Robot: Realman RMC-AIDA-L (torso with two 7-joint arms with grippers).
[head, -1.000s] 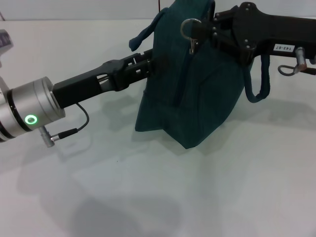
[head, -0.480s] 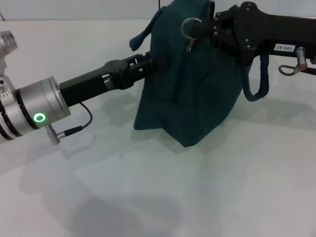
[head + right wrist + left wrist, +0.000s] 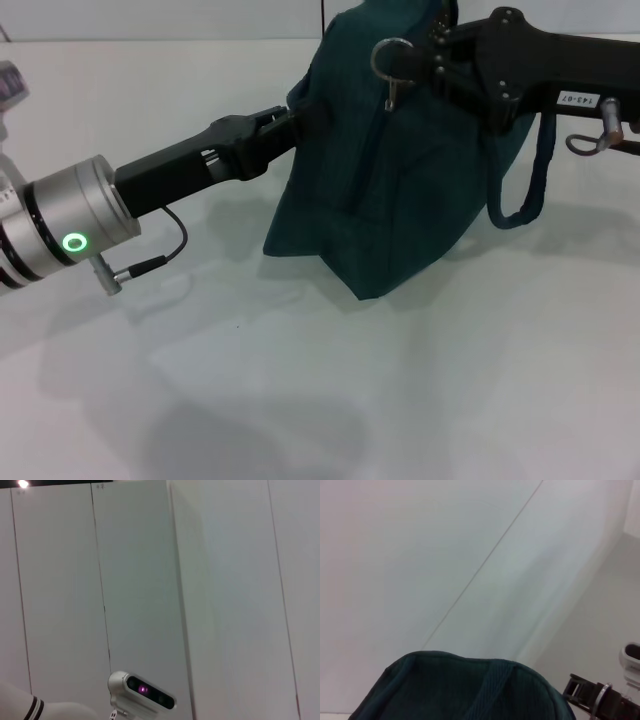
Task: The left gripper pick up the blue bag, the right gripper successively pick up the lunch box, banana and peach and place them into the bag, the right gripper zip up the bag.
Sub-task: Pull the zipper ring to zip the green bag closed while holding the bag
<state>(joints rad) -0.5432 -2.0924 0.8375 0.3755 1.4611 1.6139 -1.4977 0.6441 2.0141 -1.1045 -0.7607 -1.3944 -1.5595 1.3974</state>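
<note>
- The desk (image 3: 300,400) is plain white and matte, with soft shadows across its near part; pale wall panels with thin vertical seams fill the right wrist view.
- The bag (image 3: 400,170) sits mid-desk toward the far edge, upright, its base on the surface and its zipped top ridge uppermost; a bottom corner points toward the robot.
- One loop handle (image 3: 525,180) hangs down the bag's right side.
- The left tool (image 3: 290,118) reaches in from the left to the bag's upper left edge; whether it is clenched cannot be told.
- The right tool (image 3: 432,62) is at the bag's top clenched on the zipper ring (image 3: 390,58).
</note>
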